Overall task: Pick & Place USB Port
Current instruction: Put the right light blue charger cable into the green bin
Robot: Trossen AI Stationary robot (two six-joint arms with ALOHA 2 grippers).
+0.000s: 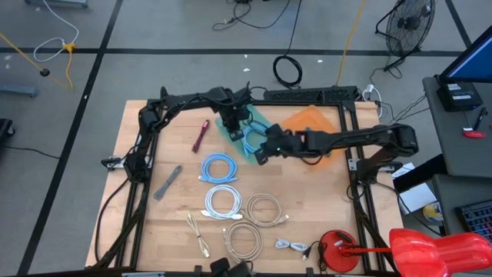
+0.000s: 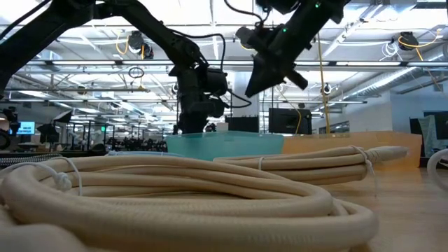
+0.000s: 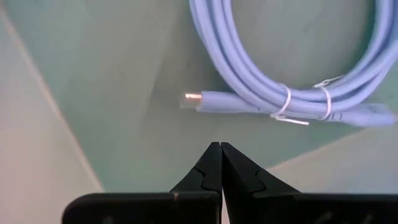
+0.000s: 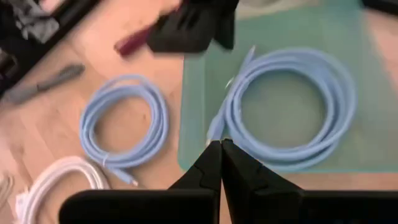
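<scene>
— So where's the blue USB cable (image 1: 252, 141) lying?
— Coiled in the teal bin (image 1: 260, 121), plug end pointing across. Left gripper (image 1: 233, 123) hovers directly over it, nearer, fingers pressed together, holding nothing.
— Right gripper (image 1: 261, 156)?
— Just beside the bin, likewise closed and empty.

- A coiled cable (image 1: 252, 141) lies in the tray (image 1: 260, 119) at the table's (image 1: 323, 219) far middle.
- The left gripper (image 1: 234, 121) hangs over the tray's left part; the right gripper (image 1: 261, 154) is just beside its near edge.
- A second tray (image 1: 311, 121) sits right of it.
- More cable coils (image 1: 218, 168) lie nearer, towards the table's front.
</scene>
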